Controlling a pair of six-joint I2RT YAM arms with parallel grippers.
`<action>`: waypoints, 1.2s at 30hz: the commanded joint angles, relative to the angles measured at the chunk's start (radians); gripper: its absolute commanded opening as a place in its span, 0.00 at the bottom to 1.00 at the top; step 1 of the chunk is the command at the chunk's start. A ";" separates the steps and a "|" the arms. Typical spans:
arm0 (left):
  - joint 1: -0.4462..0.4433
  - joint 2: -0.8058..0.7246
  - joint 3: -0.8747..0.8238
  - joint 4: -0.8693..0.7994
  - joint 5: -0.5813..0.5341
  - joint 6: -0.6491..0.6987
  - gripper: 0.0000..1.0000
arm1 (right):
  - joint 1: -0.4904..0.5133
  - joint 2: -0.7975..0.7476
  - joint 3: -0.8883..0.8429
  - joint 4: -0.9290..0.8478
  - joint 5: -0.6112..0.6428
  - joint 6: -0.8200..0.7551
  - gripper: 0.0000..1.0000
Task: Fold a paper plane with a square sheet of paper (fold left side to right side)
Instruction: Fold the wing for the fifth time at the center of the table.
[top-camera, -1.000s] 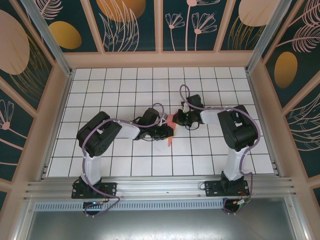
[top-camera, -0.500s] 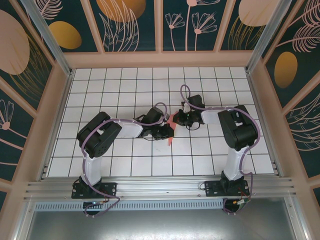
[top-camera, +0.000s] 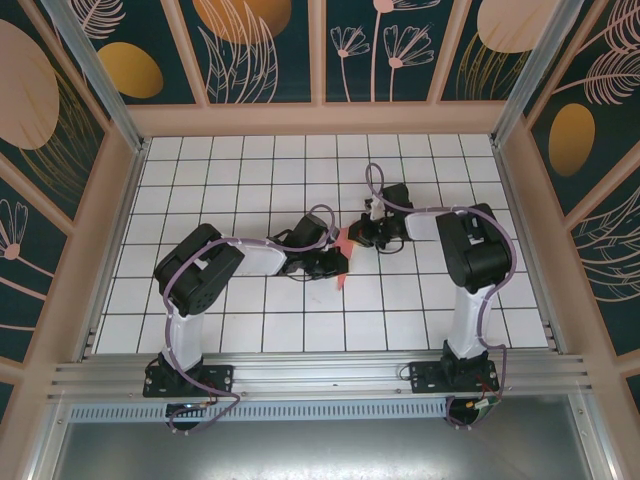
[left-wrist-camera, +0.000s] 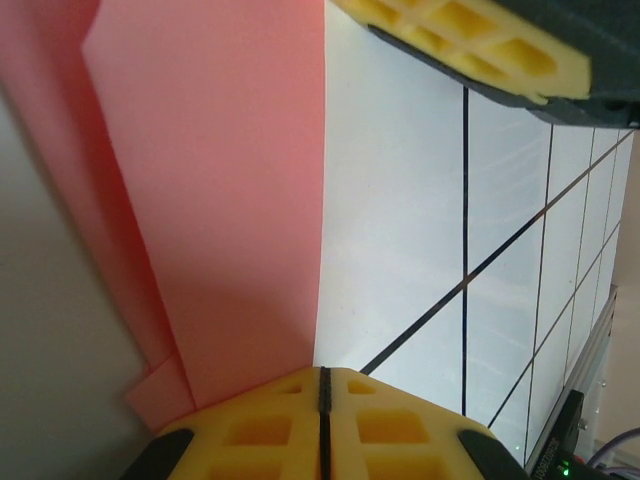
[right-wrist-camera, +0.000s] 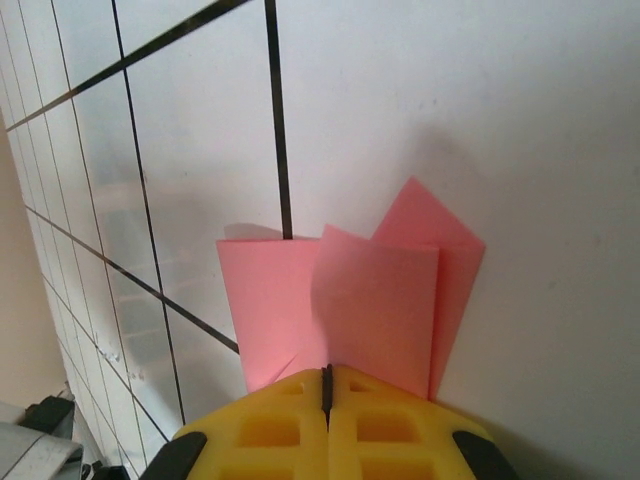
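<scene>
The pink sheet of paper, folded into several layers, lies mid-table between my two grippers. My left gripper meets it from the left. In the left wrist view its yellow fingers are shut, and the paper's straight right edge runs into the seam between them. My right gripper comes in from the right. In the right wrist view this gripper is shut, with its tips on the paper, where one flap curls up over two flatter layers. One right finger shows at the top of the left wrist view.
The white gridded table runs to dark, plant-patterned walls framed in pale wood at the back and both sides. An aluminium rail crosses the near edge, where both arm bases are bolted.
The left jaws have closed at the paper's edge and the left gripper has turned slightly. The right wrist has moved a little toward the back. The paper stays between them.
</scene>
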 joint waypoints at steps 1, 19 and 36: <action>-0.012 0.063 -0.030 -0.134 -0.064 0.018 0.12 | -0.065 0.060 0.048 0.039 0.159 -0.044 0.00; -0.013 0.056 -0.030 -0.124 -0.072 0.017 0.10 | -0.093 -0.121 0.014 0.081 0.118 -0.075 0.00; -0.014 0.044 -0.030 -0.125 -0.081 0.019 0.10 | 0.065 -0.203 -0.268 0.244 -0.066 0.081 0.00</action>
